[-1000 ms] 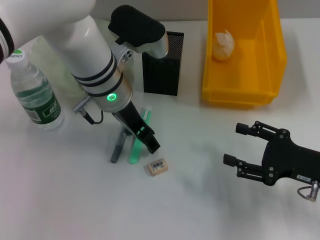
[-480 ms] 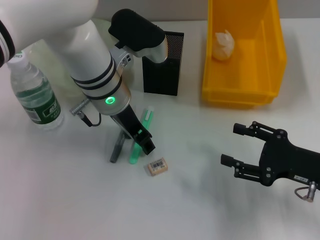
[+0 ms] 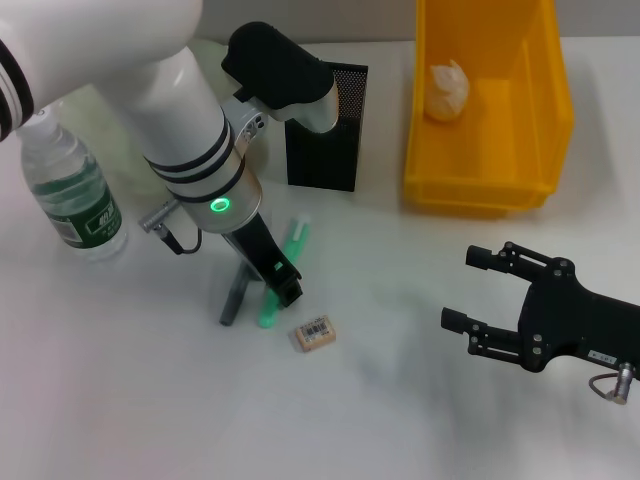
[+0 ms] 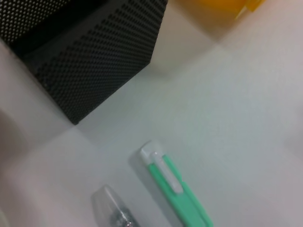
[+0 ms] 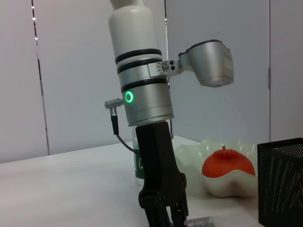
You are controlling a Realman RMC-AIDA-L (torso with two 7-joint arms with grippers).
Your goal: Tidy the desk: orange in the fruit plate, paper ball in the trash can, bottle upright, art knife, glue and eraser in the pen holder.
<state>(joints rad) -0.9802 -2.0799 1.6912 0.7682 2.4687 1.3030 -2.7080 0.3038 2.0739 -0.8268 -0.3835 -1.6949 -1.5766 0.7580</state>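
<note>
The left claw [image 3: 285, 290] hangs over the green art knife [image 3: 280, 272] on the worktop [image 3: 150, 400]; its grip I cannot tell. The eraser [image 3: 313, 334] lies at its five o'clock. The right claw [image 3: 478, 290] waits spread apart at three o'clock.

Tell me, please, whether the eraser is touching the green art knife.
Apart. The head view shows bare table between the eraser and the lower end of the green art knife.
</note>
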